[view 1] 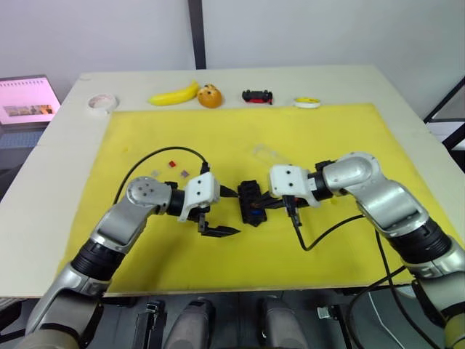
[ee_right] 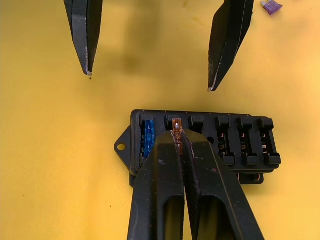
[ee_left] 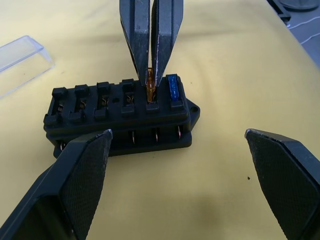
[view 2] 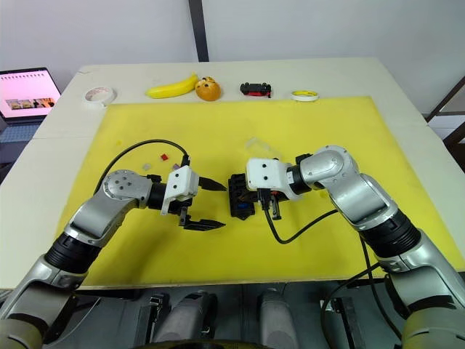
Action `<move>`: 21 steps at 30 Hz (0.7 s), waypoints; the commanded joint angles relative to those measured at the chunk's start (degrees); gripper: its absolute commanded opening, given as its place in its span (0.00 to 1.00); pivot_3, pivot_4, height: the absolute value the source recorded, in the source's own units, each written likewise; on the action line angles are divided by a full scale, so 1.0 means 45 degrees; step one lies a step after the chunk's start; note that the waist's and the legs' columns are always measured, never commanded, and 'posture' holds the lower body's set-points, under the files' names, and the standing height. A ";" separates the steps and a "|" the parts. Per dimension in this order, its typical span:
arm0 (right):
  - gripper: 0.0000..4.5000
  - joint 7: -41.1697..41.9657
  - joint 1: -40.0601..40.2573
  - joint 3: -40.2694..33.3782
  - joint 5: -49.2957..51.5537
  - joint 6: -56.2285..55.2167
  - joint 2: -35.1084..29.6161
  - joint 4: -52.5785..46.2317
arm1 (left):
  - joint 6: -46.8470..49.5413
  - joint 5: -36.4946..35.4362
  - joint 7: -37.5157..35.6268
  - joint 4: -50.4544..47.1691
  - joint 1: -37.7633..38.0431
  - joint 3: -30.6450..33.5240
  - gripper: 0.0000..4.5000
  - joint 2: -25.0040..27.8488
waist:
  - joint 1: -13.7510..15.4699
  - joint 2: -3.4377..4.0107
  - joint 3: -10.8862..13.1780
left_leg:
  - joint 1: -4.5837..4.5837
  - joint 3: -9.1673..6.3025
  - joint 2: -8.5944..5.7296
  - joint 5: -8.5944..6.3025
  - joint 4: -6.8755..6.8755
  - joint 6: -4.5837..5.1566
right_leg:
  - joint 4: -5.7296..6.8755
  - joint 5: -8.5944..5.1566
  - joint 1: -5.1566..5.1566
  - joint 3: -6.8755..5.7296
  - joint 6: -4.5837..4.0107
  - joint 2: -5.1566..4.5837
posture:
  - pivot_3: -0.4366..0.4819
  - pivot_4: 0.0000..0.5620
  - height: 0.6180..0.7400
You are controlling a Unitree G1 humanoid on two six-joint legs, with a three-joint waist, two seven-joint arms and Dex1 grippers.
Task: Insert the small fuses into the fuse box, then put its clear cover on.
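My right end effector pinches the amber fuse upright over the fuse box slot beside the blue fuse; left end effector waits spread.

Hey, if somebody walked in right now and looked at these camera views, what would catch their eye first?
Most striking is the right gripper, shut on an amber fuse and pressing it into the fuse box at mid-mat, beside a blue fuse already seated in the end slot. The left gripper hangs wide open just to the box's left. The clear cover lies on the yellow mat just beyond the box.
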 commanded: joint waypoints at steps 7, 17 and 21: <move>0.00 0.0388 -0.0822 0.0340 -0.0694 0.0649 0.0149 0.0075 | -0.0224 0.0054 -0.0004 -0.0308 -0.0287 0.0207 1.00 -0.0149 | 0.0001 -0.0001 -0.0001 | 0.0000 -0.0001 -0.0002 0.0000 0.0007 -0.0001 | 0.0008 0.0000 0.0000 0.0000 0.0000 -0.0001 | 0.48 0.27 1.00; 0.00 0.0707 -0.0963 -0.0070 -0.0362 0.1090 0.0041 -0.0442 | -0.0226 0.0096 0.0030 -0.0264 -0.0210 0.0282 1.00 -0.0212 | 0.0011 -0.0001 -0.0002 | 0.0000 -0.0001 -0.0004 0.0000 0.0010 0.0000 | 0.0012 0.0000 0.0000 0.0000 0.0000 -0.0003 | 0.48 0.27 1.00; 0.00 0.0726 -0.0970 -0.0011 -0.0487 0.1037 -0.0009 -0.0423 | -0.0216 0.0101 0.0062 -0.0306 -0.0214 0.0259 1.00 -0.0262 | 0.0011 -0.0001 -0.0002 | 0.0000 -0.0002 -0.0004 0.0000 0.0010 0.0000 | 0.0013 0.0000 0.0000 0.0000 0.0000 -0.0003 | 0.48 0.27 1.00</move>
